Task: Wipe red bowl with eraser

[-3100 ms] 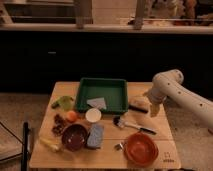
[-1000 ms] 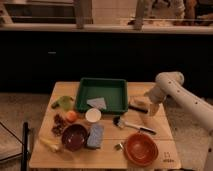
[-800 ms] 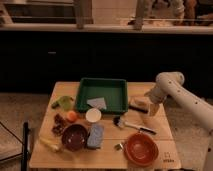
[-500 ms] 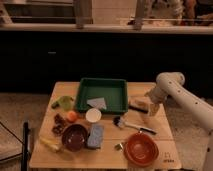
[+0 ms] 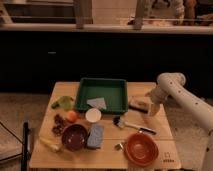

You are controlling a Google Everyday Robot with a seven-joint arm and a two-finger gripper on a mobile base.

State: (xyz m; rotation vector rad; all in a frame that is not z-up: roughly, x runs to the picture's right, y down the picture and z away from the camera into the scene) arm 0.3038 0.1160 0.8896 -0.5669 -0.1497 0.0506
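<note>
My gripper hovers at the eraser by the table's right edge, likely to pick it up. It is open, but I cannot tell whether it grips anything. The red bowl waits nearer.

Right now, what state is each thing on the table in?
red bowl: upright, empty.
green tray: holding a grey cloth.
eraser: lying flat, right of the green tray.
maroon bowl: upright.
brush: lying on its side.
tool: low beside the eraser, at the table's right edge.
</note>
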